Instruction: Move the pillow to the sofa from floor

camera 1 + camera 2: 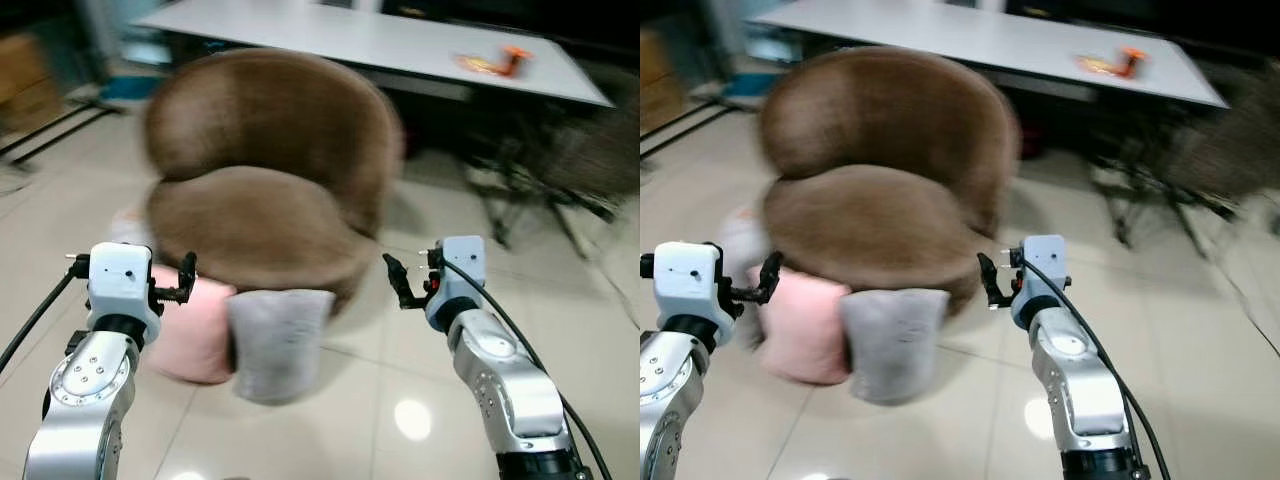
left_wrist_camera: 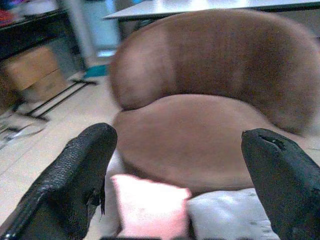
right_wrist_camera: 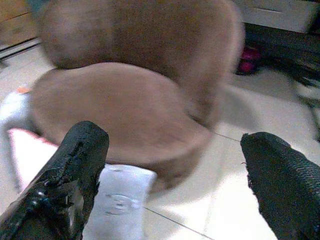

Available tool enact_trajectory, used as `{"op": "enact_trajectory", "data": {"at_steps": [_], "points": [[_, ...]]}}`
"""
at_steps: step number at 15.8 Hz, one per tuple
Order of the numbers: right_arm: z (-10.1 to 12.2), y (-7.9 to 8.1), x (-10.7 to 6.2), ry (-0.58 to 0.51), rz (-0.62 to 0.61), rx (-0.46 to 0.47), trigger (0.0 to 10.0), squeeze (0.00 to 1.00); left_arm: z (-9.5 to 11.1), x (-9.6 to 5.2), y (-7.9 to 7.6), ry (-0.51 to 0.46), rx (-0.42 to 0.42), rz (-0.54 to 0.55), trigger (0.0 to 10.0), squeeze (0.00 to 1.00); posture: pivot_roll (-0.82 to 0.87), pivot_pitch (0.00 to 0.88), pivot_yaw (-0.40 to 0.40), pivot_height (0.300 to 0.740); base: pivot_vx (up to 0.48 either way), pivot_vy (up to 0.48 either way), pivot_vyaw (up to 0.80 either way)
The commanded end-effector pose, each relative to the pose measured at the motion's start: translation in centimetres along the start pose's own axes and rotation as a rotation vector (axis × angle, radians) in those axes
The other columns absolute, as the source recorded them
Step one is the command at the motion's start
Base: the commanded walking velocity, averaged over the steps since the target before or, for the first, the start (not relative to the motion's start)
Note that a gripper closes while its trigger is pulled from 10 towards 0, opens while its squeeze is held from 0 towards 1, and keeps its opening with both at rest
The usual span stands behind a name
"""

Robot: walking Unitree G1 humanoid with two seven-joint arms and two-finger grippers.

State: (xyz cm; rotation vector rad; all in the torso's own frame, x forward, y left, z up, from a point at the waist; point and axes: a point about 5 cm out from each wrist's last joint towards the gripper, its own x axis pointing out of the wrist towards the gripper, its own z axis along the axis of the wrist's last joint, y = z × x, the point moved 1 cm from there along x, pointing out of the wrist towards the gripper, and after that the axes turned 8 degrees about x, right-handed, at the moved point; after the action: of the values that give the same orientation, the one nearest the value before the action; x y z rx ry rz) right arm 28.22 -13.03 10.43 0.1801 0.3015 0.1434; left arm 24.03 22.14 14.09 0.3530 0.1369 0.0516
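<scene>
Grey pillow upright on floor, vs sofa | both grippers spread

Both head eyes look forward and down from above at the brown sofa, with the white desk behind it. Each wrist camera looks along its own fingers from lower and nearer, sharing the sofa seat and the pillows leaning against its front.

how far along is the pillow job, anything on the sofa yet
Done: nothing on the seat of the brown sofa yet. The pink pillow and grey pillow stand on the floor, leaning against its front. In hand: the left gripper and right gripper are raised, open and empty, short of the pillows. Left: grasp a pillow, lift it, set it on the seat.
</scene>
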Motion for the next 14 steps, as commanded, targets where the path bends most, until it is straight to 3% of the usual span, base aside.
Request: {"op": "enact_trajectory", "data": {"at_steps": [1,8,12,14], "points": [[0.5,0.2,0.1,-0.024,-0.008,-0.005,10.0,1.00,0.3,0.0,0.2,-0.017,0.017,0.009,10.0,0.00,0.00,0.000,-0.051,0.740,0.326,0.000,0.00],[0.7,-1.0,0.4,-0.032,-0.116,-0.079,10.0,1.00,0.3,0.2,0.8,-0.038,0.027,0.039,10.0,0.00,0.00,0.000,-0.059,0.740,0.324,0.000,0.00],[0.7,-0.6,0.7,-0.033,-0.086,-0.097,10.0,1.00,0.3,0.1,0.8,-0.042,0.028,0.042,10.0,0.00,0.01,0.000,-0.067,0.740,0.322,0.000,0.00],[0.7,-0.3,0.7,-0.028,-0.061,-0.095,10.0,1.00,0.1,0.0,0.8,-0.039,0.032,0.043,10.0,0.00,0.01,0.000,-0.072,0.740,0.317,0.000,0.74]]}}
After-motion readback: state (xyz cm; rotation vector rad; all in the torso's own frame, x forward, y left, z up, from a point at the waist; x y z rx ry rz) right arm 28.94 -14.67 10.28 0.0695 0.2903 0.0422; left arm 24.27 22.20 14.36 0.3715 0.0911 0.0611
